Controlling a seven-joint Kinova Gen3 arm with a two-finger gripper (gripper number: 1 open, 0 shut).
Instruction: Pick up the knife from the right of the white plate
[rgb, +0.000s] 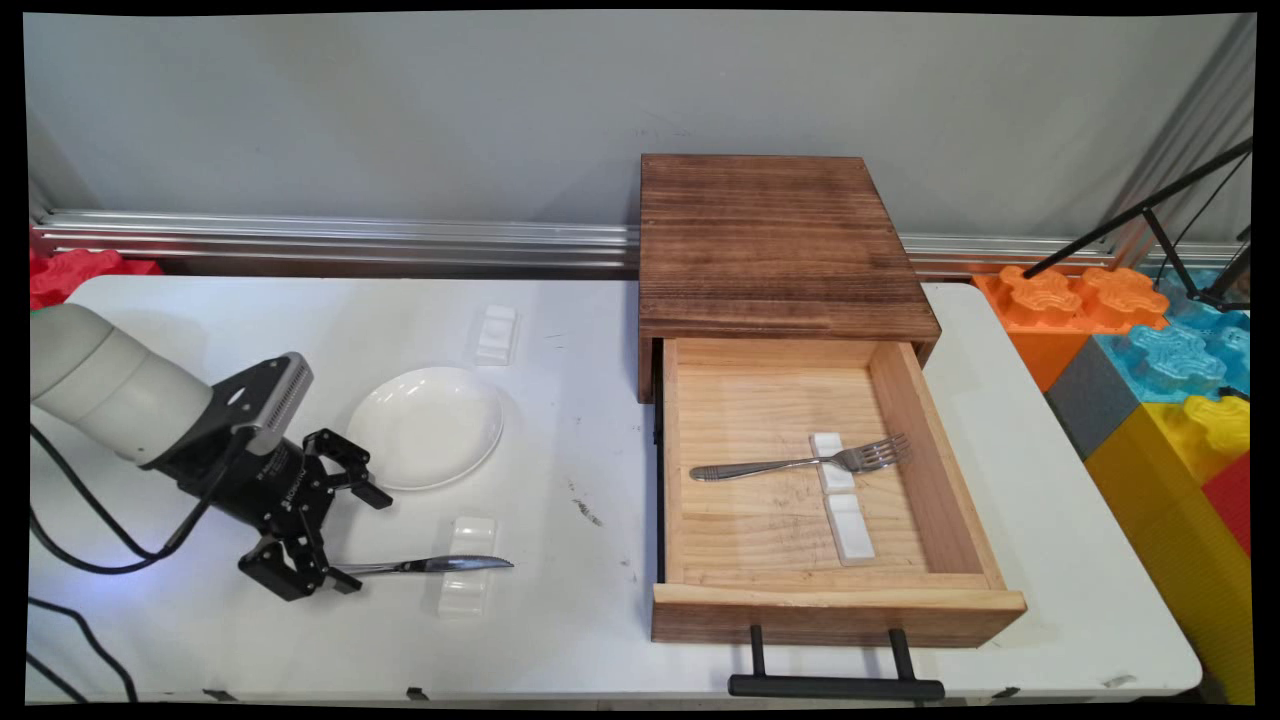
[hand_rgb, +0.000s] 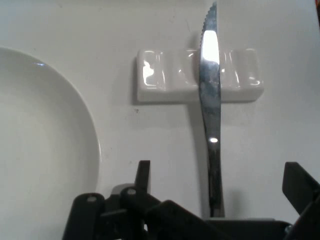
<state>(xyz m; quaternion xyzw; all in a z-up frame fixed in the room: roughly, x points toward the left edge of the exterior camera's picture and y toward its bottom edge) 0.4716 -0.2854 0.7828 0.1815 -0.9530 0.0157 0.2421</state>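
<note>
Gripper sitting lower left of frame, jaws spread wide around knife handle, gripping nothing yet. Blade lying across white rest (plate just above). Risk: uneven closing is likely pivoting knife off rest.

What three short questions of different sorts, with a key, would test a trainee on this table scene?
1. True or false: the fork lies inside the open drawer, its neck across a white rest.
2. Multiple choice: the knife lies across (A) the plate, (B) a white rest, (C) the drawer's handle.
3. Fill in: the gripper has its fingers ____, one on each side of the knife's handle end.

Key
1. True.
2. B. In the hand view the blade crosses the rest, with the plate to one side.
3. Open.
</note>
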